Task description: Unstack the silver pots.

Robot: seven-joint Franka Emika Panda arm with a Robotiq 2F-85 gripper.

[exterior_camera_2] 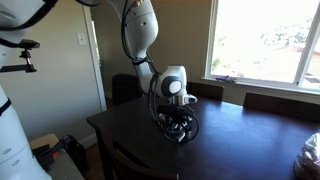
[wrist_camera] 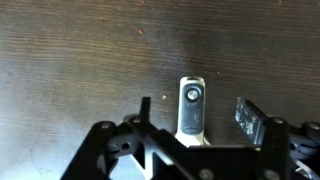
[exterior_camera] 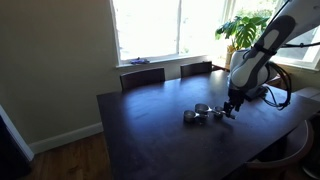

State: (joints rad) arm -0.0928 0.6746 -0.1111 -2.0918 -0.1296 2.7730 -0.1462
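Silver pots (exterior_camera: 190,117): tiny, shiny, round, cup-like; grouped close together on dark wooden table (exterior_camera: 140,135), just beside gripper (exterior_camera: 229,108). In wrist view, one flat bright pot handle (wrist_camera: 192,105) with a hole near its tip, lying on the wood grain between the fingers (wrist_camera: 247,118). Jaws spread wide, gap on either side of handle, nothing clasped. Broad bare tabletop on the side away from gripper; table edges well apart from pots. Two chair backs (exterior_camera: 142,77) along far edge, under window (exterior_camera: 150,25).
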